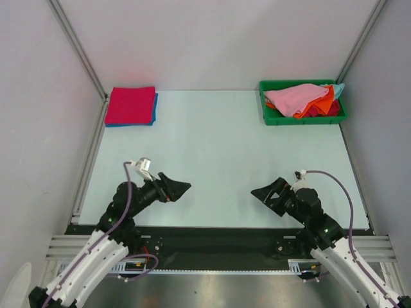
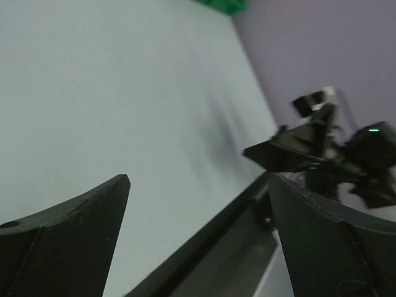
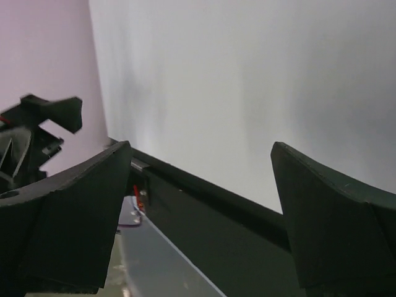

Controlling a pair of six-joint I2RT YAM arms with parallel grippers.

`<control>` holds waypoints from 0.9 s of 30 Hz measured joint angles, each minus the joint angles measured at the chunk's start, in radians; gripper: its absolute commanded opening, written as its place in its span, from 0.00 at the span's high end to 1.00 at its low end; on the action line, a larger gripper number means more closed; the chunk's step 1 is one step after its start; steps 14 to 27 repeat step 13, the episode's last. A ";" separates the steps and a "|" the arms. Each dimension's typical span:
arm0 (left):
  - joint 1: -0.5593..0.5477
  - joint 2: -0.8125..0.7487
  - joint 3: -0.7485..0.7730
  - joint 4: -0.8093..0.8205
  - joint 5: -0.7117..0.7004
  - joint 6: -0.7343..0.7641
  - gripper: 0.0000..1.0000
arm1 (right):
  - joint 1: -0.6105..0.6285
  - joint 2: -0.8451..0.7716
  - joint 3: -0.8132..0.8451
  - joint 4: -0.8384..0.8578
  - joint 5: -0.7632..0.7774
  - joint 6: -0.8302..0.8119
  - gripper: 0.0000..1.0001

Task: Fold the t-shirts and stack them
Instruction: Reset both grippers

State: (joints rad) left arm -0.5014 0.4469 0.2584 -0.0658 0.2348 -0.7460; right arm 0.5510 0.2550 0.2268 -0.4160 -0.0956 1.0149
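A folded crimson-magenta cloth t-shirt (image 1: 131, 104) lies flat at the tabletop's (image 1: 218, 141) far left corner, about 10 o'clock in the overhead view. It sits squarely on a folded blue cloth t-shirt (image 1: 130, 123), whose edges show along its near and right sides.

At about 2 o'clock, the green rectangular plastic bin (image 1: 271, 118) holds loose, unfolded shirts. A pink cloth t-shirt (image 1: 292, 98) is heaped on top, an orange one (image 1: 326, 102) lies under it to the right, and a light blue one (image 1: 338, 88) shows at the bin's far right corner.

The left gripper (image 1: 176, 187) is near the tabletop's front edge at about 7 o'clock, pointing toward 3 o'clock. Its jaws are spread wide with nothing between them. The right gripper (image 1: 264, 192) is at about 5 o'clock, pointing toward 9 o'clock. Its jaws are likewise wide apart and empty. The two grippers face each other, well apart from both piles.
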 measured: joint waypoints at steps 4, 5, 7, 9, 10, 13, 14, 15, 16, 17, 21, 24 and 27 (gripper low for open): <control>0.000 -0.356 -0.087 -0.001 0.108 -0.174 0.00 | -0.001 -0.164 -0.084 -0.039 -0.021 0.149 0.00; 0.000 -0.418 -0.108 0.015 0.134 -0.222 0.00 | -0.001 -0.182 -0.082 -0.037 -0.023 0.165 0.00; 0.000 -0.442 -0.153 0.064 0.198 -0.322 0.00 | -0.001 -0.203 -0.082 -0.046 -0.023 0.181 0.00; -0.005 -0.437 -0.205 0.130 0.273 -0.433 0.00 | -0.001 -0.203 -0.082 -0.046 -0.024 0.183 0.00; -0.007 -0.436 -0.218 0.170 0.297 -0.482 0.00 | -0.002 -0.203 -0.084 -0.039 -0.027 0.182 0.00; -0.009 -0.435 -0.230 0.385 0.346 -0.650 0.00 | -0.002 -0.202 -0.101 0.032 -0.061 0.196 0.00; -0.009 -0.435 -0.230 0.385 0.346 -0.650 0.00 | -0.002 -0.202 -0.101 0.032 -0.061 0.196 0.00; -0.009 -0.435 -0.230 0.385 0.346 -0.650 0.00 | -0.002 -0.202 -0.101 0.032 -0.061 0.196 0.00; -0.009 -0.435 -0.230 0.385 0.346 -0.650 0.00 | -0.002 -0.202 -0.101 0.032 -0.061 0.196 0.00; -0.009 -0.435 -0.230 0.385 0.346 -0.650 0.00 | -0.002 -0.202 -0.101 0.032 -0.061 0.196 0.00; -0.009 -0.435 -0.230 0.385 0.346 -0.650 0.00 | -0.002 -0.202 -0.101 0.032 -0.061 0.196 0.00; -0.009 -0.435 -0.230 0.385 0.346 -0.650 0.00 | -0.002 -0.202 -0.101 0.032 -0.061 0.196 0.00; -0.009 -0.435 -0.230 0.385 0.346 -0.650 0.00 | -0.002 -0.202 -0.101 0.032 -0.061 0.196 0.00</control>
